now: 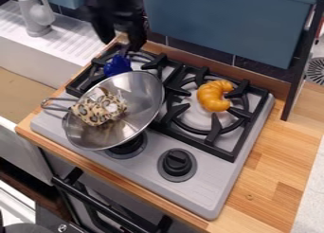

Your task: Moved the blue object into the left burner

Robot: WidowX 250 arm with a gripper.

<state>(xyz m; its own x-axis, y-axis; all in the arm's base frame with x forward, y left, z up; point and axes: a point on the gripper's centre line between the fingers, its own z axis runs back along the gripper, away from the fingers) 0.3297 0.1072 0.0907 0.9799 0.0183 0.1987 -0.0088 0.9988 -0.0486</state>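
On the counter [265, 180], a stove [205, 189], with a pan [114, 138] over part of its left burner. Above the left burner's far side, the end effector [129, 41], too blurred to tell whether open, closed or gripping; in the pan, a spotted thing [94, 112]. On the right burner, a curved orange pastry [212, 97]; on the left burner's far side, just beyond the pan's rim, the blue object [118, 67].

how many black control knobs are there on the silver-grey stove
2. One round black knob sits in front of the right black-grated burner; the other knob is partly covered by the shiny metal pan, which may hide more.
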